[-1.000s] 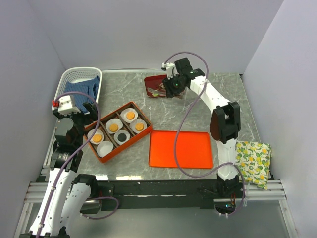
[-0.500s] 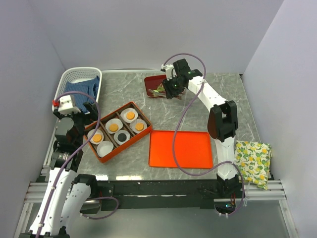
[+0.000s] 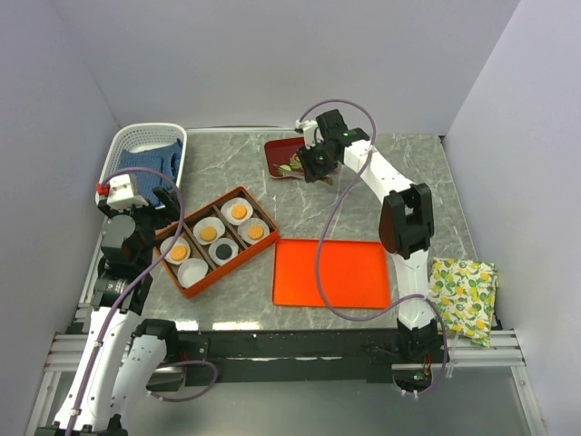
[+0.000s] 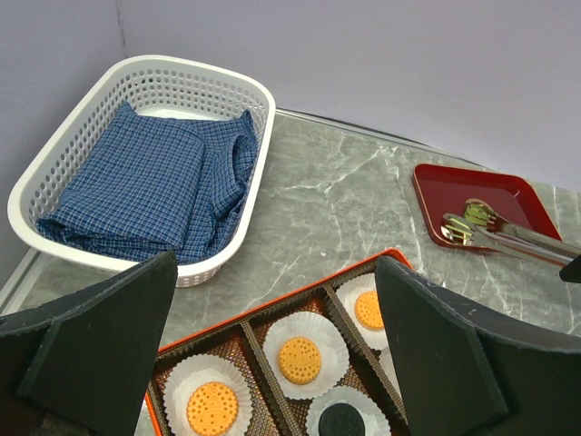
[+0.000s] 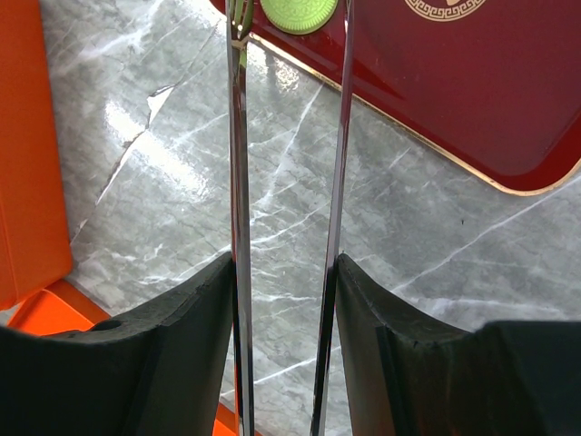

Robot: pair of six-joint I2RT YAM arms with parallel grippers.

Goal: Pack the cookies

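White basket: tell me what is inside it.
A folded blue checked cloth fills the white basket. Whatever lies beneath the cloth, if anything, is covered and cannot be seen.

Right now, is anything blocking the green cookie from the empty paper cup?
Nothing visible. The green cookie sits between the tongs' tips on the red tray; only bare marble table and filled cups lie before the empty paper cup.
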